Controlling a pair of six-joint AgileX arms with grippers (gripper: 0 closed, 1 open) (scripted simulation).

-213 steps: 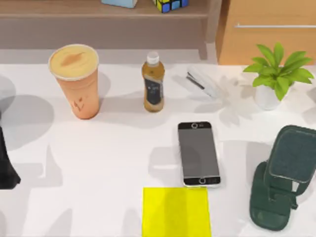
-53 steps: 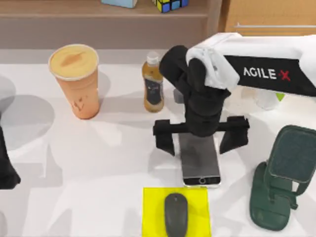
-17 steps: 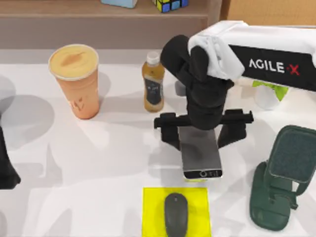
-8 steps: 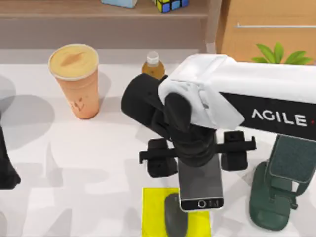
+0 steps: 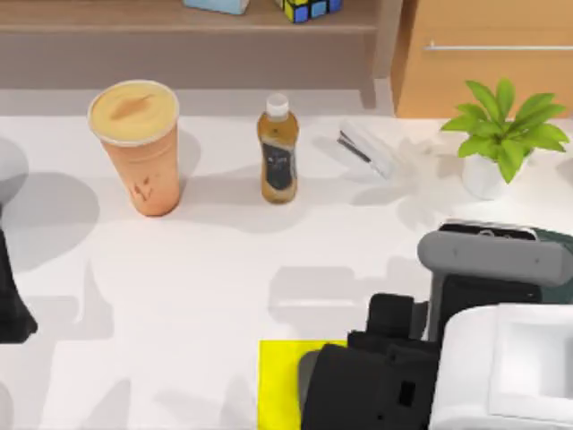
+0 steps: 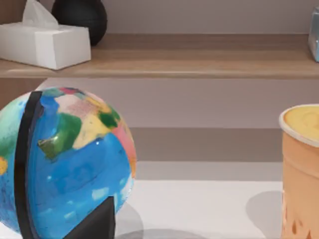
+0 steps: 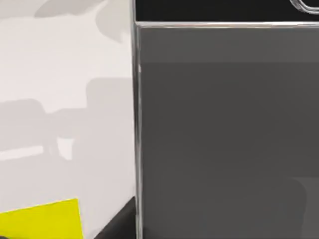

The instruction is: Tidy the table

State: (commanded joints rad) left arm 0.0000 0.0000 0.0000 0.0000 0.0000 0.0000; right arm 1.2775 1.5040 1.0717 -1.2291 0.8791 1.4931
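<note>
On the white table [image 5: 197, 269], my right arm reaches in from the lower right corner. Its gripper [image 5: 483, 296] is shut on the phone [image 5: 488, 255], which is lifted off the table and tilted up, showing its grey edge. The phone sits right against the dark green phone stand [image 5: 557, 240], most of which is hidden behind it and the arm. Close in the right wrist view is the phone's dark screen [image 7: 224, 129]. A yellow pad [image 5: 279, 385] lies at the front, partly under the arm. My left arm [image 5: 11, 300] is parked at the left edge.
An orange drink cup [image 5: 136, 143], a tea bottle [image 5: 277, 152], a white stapler [image 5: 367, 148] and a potted plant [image 5: 501, 134] stand along the back. Behind them are a brown shelf [image 5: 179, 27] and a drawer cabinet [image 5: 483, 54]. A globe [image 6: 60, 159] stands at the far left.
My right gripper has lifted the phone from mid-table, carried it over the yellow pad and then right to the green stand. The arm now covers the lower right corner.
</note>
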